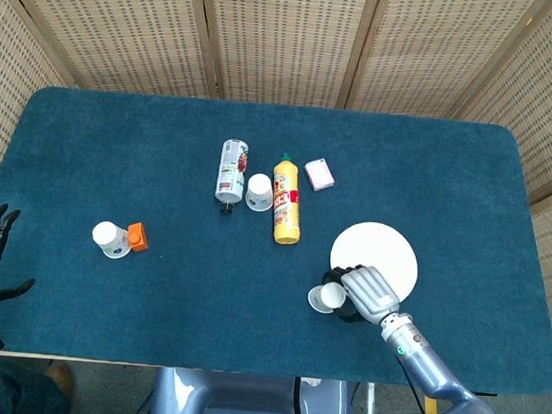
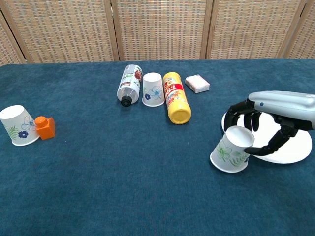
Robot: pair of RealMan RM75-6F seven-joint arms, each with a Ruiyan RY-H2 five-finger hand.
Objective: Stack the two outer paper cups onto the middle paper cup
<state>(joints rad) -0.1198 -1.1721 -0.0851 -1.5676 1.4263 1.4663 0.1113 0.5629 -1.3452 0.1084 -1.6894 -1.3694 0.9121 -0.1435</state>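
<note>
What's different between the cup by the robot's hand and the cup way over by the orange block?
The right cup has a green leaf print; the left cup has blue flowers. The right hand grips the right cup and it is tilted off the cloth; the left cup is untouched and stands beside the orange block. The right cup sits beside a white plate. Both are white paper cups, mouth down.

Matt blue cloth table cover (image 2: 123,187), glossy yellow plastic bottle (image 2: 175,97), matt paper cups (image 2: 229,150).
</note>
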